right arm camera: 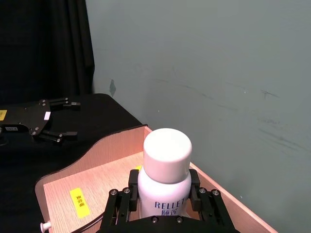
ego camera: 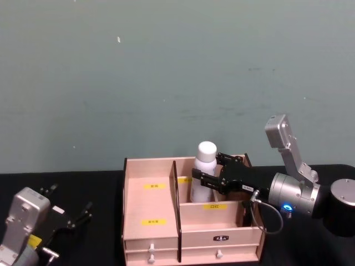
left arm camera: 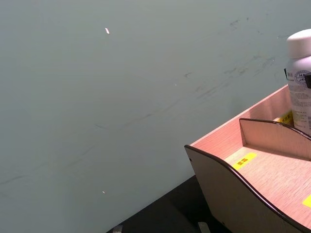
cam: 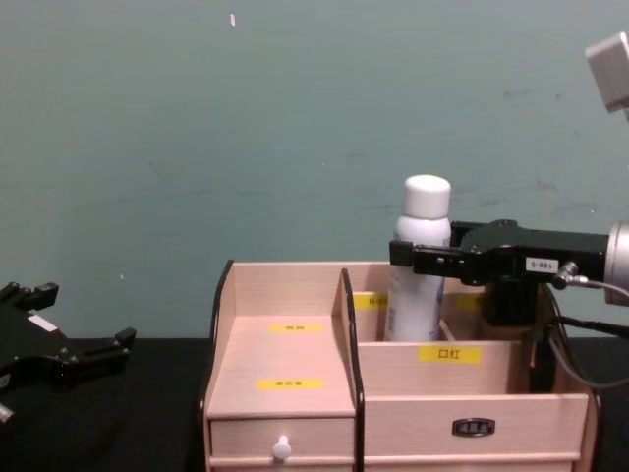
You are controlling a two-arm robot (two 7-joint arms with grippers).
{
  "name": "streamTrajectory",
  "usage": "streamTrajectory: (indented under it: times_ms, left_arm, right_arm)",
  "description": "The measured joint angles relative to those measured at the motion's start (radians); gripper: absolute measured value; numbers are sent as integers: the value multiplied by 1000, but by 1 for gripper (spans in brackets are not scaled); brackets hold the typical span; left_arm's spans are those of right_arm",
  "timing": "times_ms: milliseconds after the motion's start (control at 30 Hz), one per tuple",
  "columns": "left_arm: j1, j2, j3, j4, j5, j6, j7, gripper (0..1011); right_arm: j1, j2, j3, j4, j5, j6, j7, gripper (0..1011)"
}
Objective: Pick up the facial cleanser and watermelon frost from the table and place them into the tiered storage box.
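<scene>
In the head view, the right gripper reaches in from three o'clock and is clenched on the tall white cylindrical facial cleanser. The bottle stands upright in the rear compartment, at one o'clock within the light wooden, black-edged tiered storage box, with its base hidden behind a divider. The left gripper sits at seven o'clock over the black table, well apart from the box, fingers spread and holding nothing. The left wrist view looks past the box's curved side wall to the facial cleanser standing beyond an inner divider, with the grey-green wall behind. In the right wrist view, black fingers press both sides of the bottle just under its rounded cap, and the left gripper lies farther off, released. In the chest view, the right gripper comes in from three o'clock and grips the bottle at mid-height above the yellow labels. A white drawer knob sits at six o'clock.
</scene>
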Motion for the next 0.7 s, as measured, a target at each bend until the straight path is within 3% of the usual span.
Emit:
streamTrajectory:
  times_ms: [467, 700]
  left_arm:
    - [0, 0, 0, 0, 0, 0, 0, 1001]
    - [0, 0, 0, 0, 0, 0, 0, 1001]
  right_arm:
    - [0, 0, 0, 0, 1, 0, 1, 594]
    - [1, 0, 0, 1, 3, -1, 2, 812]
